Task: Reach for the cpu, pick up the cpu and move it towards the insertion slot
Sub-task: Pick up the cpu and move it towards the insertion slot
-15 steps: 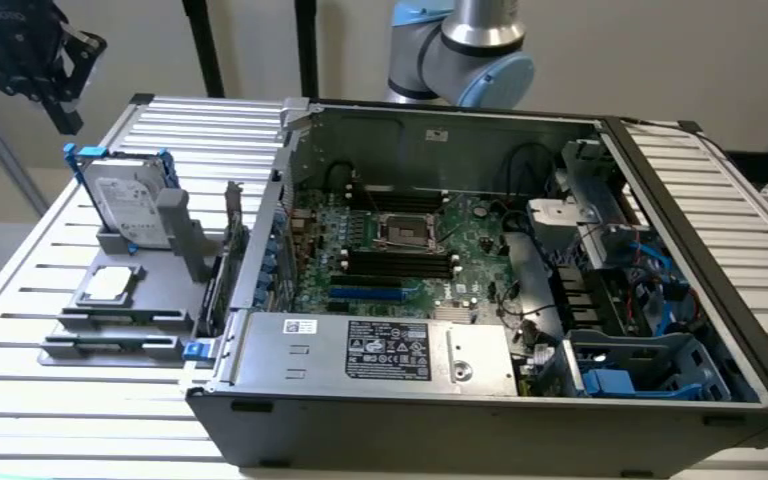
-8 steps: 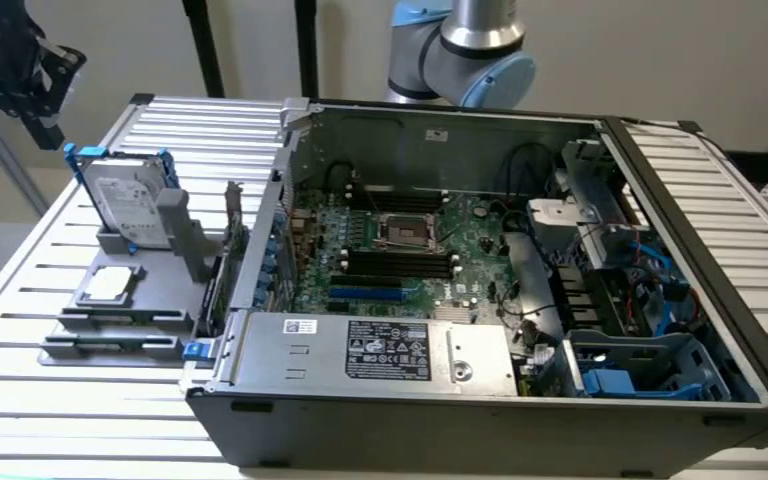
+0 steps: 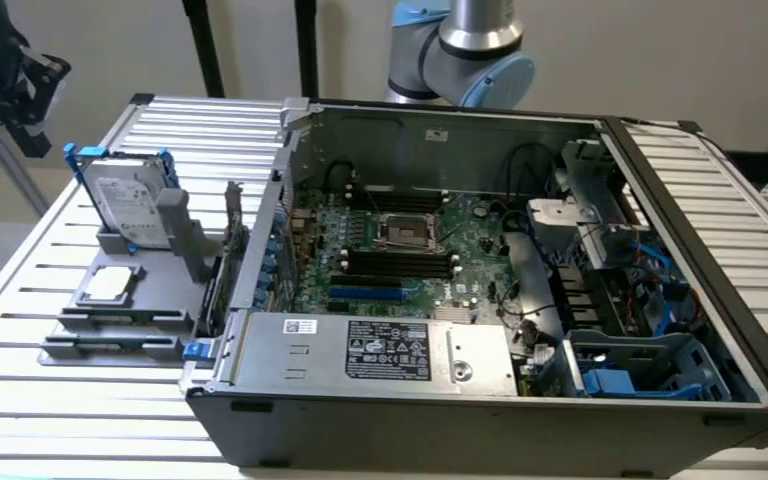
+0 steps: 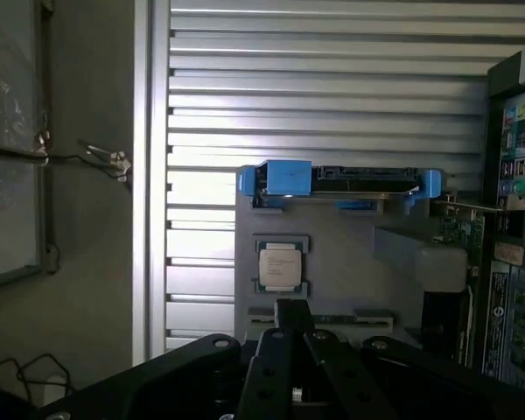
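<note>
**Cpu on its tray beside the case; gripper closed and empty**

The table (image 3: 37, 400) of metal slats carries everything and runs past the frame at the bottom. On it lies the case (image 3: 491, 400), open on top. In the wrist view only a strip of the case's side shows (image 4: 516, 219). Behind the case rises the arm (image 3: 471, 45), cut off at the picture's upper edge.

On the exterior view's left of the case, touching its wall, lies a grey tray (image 3: 57, 350). The tray holds a hard drive (image 3: 128, 205) standing upright in a blue bracket. The wrist view sees it edge-on, so its face is hidden.

Inside the case a green board (image 3: 471, 225) holds the slot (image 3: 403, 231), silver-framed with a dark centre.

The gripper (image 4: 291, 313) is mostly cut off. Its dark links meet at the tips, drawn together with nothing between them.

The cpu (image 3: 108, 284) lies flat in a recess of the tray, nearer the camera than the hard drive. It is outside the case, well apart from the slot and clear of the gripper.
</note>
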Motion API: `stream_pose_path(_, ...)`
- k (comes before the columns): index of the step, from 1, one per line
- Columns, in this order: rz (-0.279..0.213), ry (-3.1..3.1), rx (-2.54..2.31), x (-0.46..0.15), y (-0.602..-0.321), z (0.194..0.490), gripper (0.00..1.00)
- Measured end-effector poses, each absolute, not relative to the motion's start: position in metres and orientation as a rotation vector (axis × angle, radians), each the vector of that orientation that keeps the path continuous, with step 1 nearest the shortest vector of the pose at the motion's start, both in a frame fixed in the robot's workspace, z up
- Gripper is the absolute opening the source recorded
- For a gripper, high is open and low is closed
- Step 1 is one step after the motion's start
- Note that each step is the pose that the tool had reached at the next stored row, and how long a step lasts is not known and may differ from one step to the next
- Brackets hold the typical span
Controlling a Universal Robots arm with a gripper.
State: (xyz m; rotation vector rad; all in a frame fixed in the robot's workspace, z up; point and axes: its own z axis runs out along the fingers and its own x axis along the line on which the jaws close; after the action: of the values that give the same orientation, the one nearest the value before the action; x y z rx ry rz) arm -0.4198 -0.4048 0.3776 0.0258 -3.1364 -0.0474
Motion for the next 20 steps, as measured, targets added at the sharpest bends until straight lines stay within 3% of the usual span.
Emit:
stream_pose_path(6,-0.045,-3.136,0.026,-0.4209,-0.4048,0.3769,0.12)
stream_pose_path(8,-0.045,-3.137,0.026,-0.4209,-0.4048,0.3769,0.18)
stream_pose_path(9,-0.045,-3.137,0.026,-0.4209,-0.4048,0.3769,0.3)
stream_pose_path(15,-0.045,-3.137,0.026,-0.4209,-0.4048,0.3769,0.47)
stream_pose_path(16,-0.045,-3.137,0.026,-0.4209,-0.4048,0.3769,0.59)
stream_pose_path(20,-0.045,-3.136,0.026,-0.421,-0.4048,0.376,0.65)
